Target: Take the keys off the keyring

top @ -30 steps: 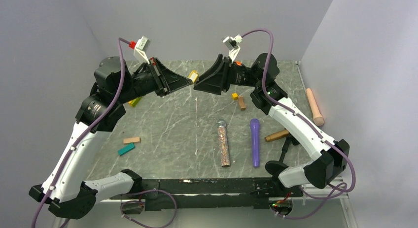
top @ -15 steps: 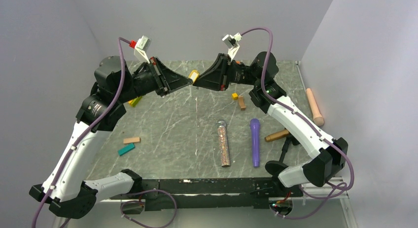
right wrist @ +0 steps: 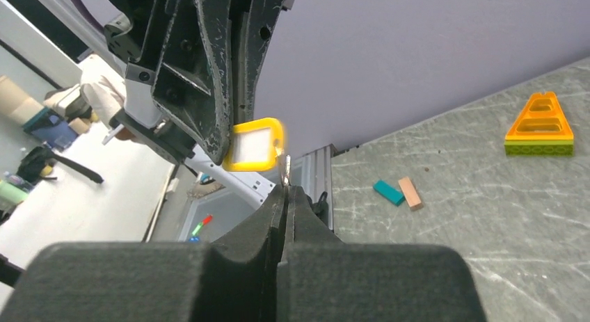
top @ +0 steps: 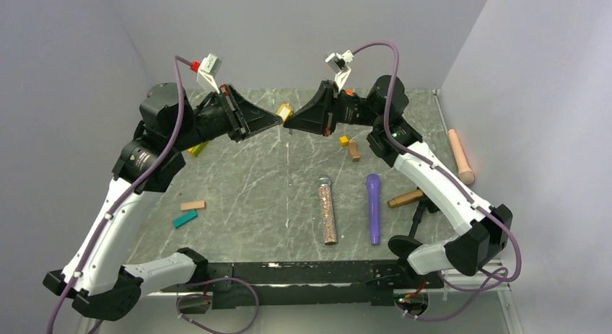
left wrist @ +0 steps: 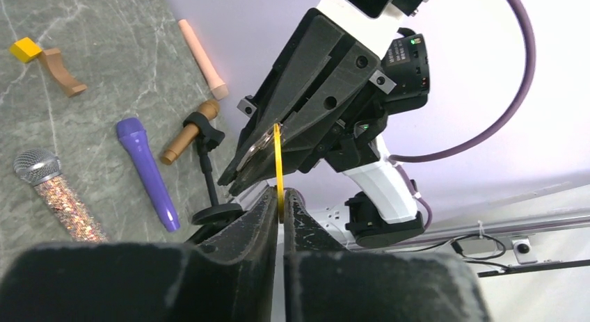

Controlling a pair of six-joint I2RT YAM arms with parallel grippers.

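Aloft, a flat yellow, white-centred key tag (right wrist: 254,145) is pinched in the left tool (left wrist: 280,195), its silvery ring (right wrist: 282,163) in the right tool (right wrist: 285,188).

Left arm (top: 115,218): up from the near-left base, elbow high at the far left, forearm levelled inward to the right.
Right arm (top: 440,182): mirrored from the near-right base, elbow high, forearm levelled inward to the left.
Left gripper (left wrist: 280,197): held in the air, pointing right, jaws pinched on the thin edge of the yellow key tag (right wrist: 256,147).
Right gripper (right wrist: 285,190): held in the air, pointing left, jaws pressed together on a small silver piece (right wrist: 282,162) at the tag's corner.
Tips: nose to nose, almost touching.
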